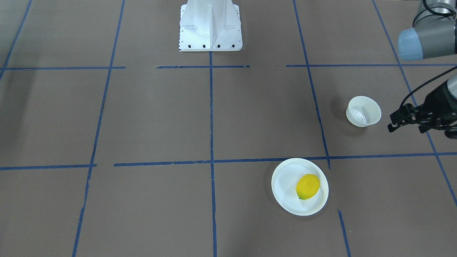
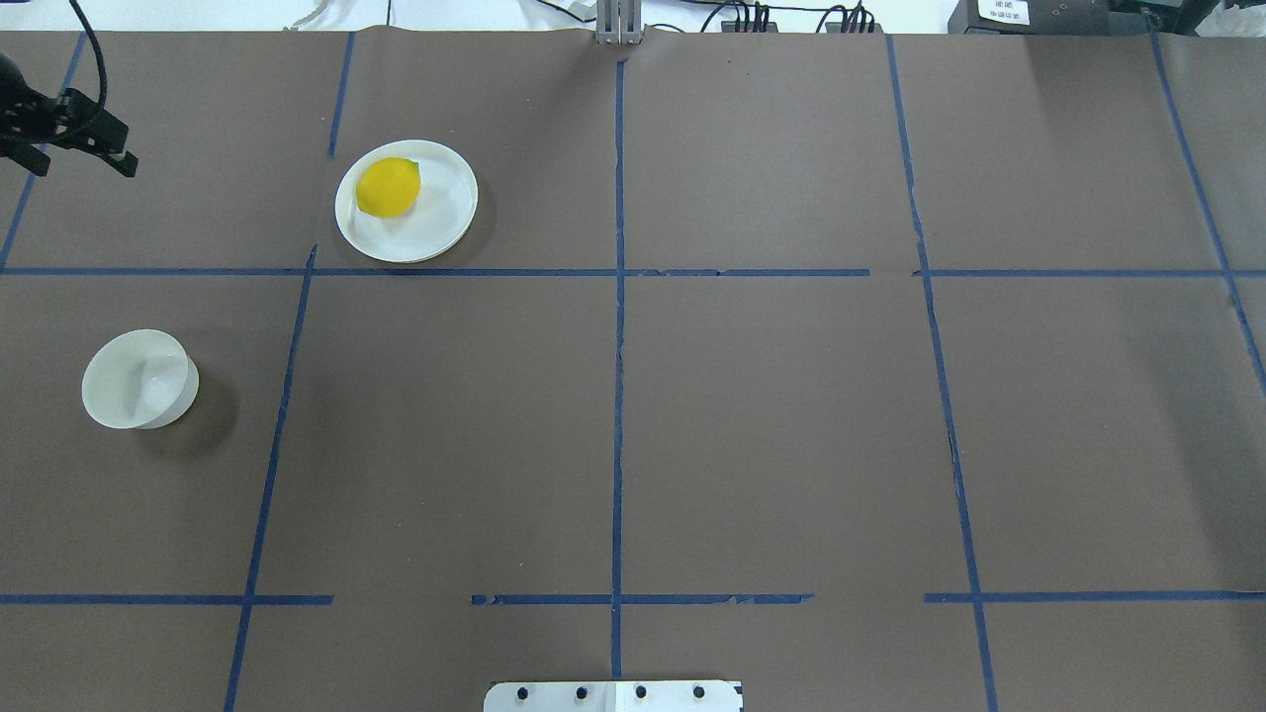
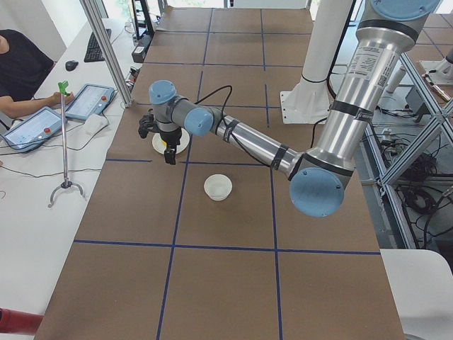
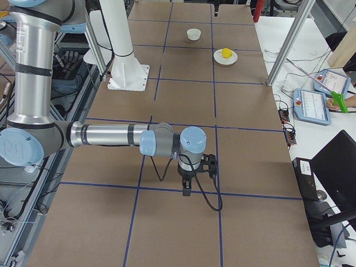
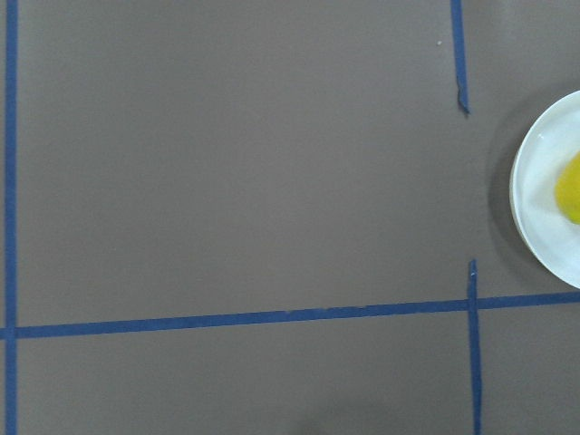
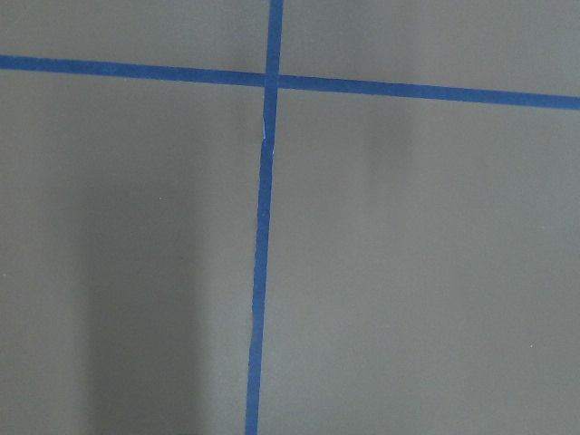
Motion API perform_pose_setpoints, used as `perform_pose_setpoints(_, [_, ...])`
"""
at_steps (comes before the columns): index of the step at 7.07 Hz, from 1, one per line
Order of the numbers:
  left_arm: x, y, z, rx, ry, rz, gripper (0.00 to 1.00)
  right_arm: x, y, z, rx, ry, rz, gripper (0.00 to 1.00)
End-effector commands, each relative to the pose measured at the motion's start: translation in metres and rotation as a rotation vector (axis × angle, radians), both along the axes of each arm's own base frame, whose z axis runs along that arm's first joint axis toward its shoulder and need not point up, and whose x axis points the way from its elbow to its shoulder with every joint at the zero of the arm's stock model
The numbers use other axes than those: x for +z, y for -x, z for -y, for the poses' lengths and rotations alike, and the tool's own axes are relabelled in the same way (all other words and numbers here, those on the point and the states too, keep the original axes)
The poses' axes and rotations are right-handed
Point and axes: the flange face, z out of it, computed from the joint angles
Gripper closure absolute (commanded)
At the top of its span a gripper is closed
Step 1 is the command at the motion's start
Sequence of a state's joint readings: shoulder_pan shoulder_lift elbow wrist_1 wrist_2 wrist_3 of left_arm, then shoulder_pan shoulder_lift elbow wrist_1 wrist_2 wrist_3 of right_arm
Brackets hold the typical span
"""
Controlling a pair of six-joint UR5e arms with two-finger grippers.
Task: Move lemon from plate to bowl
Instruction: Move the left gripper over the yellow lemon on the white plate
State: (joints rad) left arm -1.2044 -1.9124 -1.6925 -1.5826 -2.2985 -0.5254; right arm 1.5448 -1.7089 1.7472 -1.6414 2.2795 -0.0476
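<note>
Overhead exterior view: the lemon (image 2: 388, 187) lies on the plate (image 2: 435, 237), off-centre toward 10 o'clock, its greenish tip pointing to about 1 o'clock. Nothing else is on the plate. The bowl (image 2: 184, 394) stands upright on the desk (image 2: 771, 425) at about 8 o'clock from the plate, well apart from it, and looks empty.

The lemon is probably light and firm, with a smooth, rounded skin that could roll or squirt out of a pinch placed off its middle. The best hold is likely across its short waist, with the fingers coming straight down on either side of the widest part. The thin plate may slide or tip if pressed near its rim. The bowl also looks light and thin-walled, so the lemon should be let go low inside it rather than dropped against the wall.

The left end effector (image 2: 79, 158) hangs above the desk at 9 o'clock from the plate, fingers spread wide and holding nothing. The right end effector (image 4: 192, 186) shows only in the side view, far from both dishes, and its fingers are spread wide.
</note>
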Motion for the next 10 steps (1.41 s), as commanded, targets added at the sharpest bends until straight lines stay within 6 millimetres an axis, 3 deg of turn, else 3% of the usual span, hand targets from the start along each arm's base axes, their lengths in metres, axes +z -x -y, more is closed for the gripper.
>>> perform_pose_setpoints(1, [-0.029, -0.031, -0.002, -0.006, -0.015, -0.002, 0.00, 0.000, 0.000, 0.000, 0.000, 0.000, 0.000, 0.00])
perform_pose_setpoints(2, [-0.029, -0.077, -0.015, 0.036, 0.002, 0.007, 0.00, 0.000, 0.000, 0.000, 0.000, 0.000, 0.000, 0.00])
perform_pose_setpoints(4, [-0.053, -0.135, -0.008, 0.019, 0.002, 0.048, 0.00, 0.000, 0.000, 0.000, 0.000, 0.000, 0.000, 0.00])
perform_pose_setpoints(6, [-0.067, -0.168, 0.019, 0.005, 0.032, 0.054, 0.00, 0.000, 0.000, 0.000, 0.000, 0.000, 0.000, 0.00])
perform_pose_setpoints(8, [-0.062, -0.198, 0.059, -0.036, 0.045, 0.033, 0.00, 0.000, 0.000, 0.000, 0.000, 0.000, 0.000, 0.00])
perform_pose_setpoints(10, [-0.070, -0.224, 0.097, -0.035, 0.050, 0.037, 0.00, 0.000, 0.000, 0.000, 0.000, 0.000, 0.000, 0.00])
